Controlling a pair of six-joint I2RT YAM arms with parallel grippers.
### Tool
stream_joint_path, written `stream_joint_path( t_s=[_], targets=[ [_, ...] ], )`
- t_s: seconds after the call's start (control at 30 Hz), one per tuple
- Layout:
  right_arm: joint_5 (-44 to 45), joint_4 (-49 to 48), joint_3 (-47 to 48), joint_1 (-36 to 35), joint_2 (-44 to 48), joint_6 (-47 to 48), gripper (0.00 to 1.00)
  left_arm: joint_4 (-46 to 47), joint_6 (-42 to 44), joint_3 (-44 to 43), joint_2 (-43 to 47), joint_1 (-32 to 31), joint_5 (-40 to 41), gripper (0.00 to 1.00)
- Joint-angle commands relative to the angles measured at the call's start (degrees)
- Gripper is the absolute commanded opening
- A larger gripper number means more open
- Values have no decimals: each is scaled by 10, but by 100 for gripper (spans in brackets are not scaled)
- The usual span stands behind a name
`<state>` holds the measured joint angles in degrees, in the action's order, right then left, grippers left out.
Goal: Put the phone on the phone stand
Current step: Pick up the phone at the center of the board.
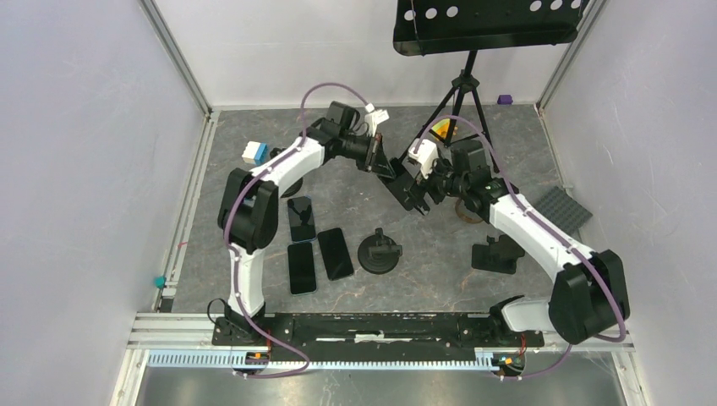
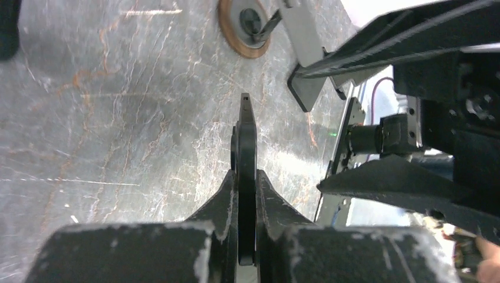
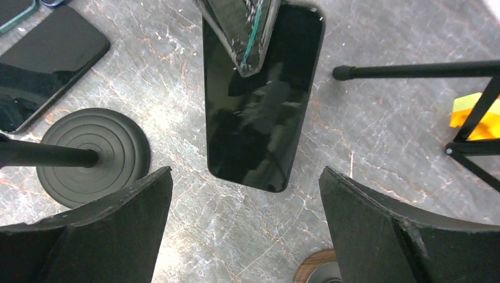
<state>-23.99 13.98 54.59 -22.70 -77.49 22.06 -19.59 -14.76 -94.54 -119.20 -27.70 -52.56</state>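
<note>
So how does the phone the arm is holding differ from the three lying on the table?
The held phone is raised, clamped by the left gripper with jaws shut; the table phones lie flat, untouched. The held phone hangs before the open right gripper; the table phones sit beside the left arm. All have dark screens.

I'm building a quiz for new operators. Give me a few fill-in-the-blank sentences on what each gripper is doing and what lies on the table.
1. The left gripper is shut on a ___.
2. The right gripper has its jaws ___.
3. The spare phones lying flat on the table number ___.
4. The phone stand beside them has a base that is ___ in shape.

Missing words: phone; open; three; round.
</note>
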Motion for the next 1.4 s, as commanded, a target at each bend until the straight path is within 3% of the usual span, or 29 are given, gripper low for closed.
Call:
stream_joint_path(
  t_s=[0.0,0.1,0.2,0.47,0.67,0.87,1.37],
  targets=[
    [-21,12,39,3,37,20,98,-138,169,-82,83,-1,-16,2],
    [-44,21,64,3,39,19,97,-188,217,-96,112,-1,7,2],
    [-59,12,78,2,43,3,97,-189,208,-83,143,-2,54,2],
    [-20,-29,78,-15,62,-42,98,-55,61,20,223,-1,99,2],
    [-10,-7,100,-46,57,-31,98,2,-13,50,246,-1,106,2],
    [54,-4,106,-73,49,-28,98,55,-67,74,253,0,102,2],
    [99,-11,93,-85,36,-27,98,126,-119,119,273,0,65,2]
  ],
)
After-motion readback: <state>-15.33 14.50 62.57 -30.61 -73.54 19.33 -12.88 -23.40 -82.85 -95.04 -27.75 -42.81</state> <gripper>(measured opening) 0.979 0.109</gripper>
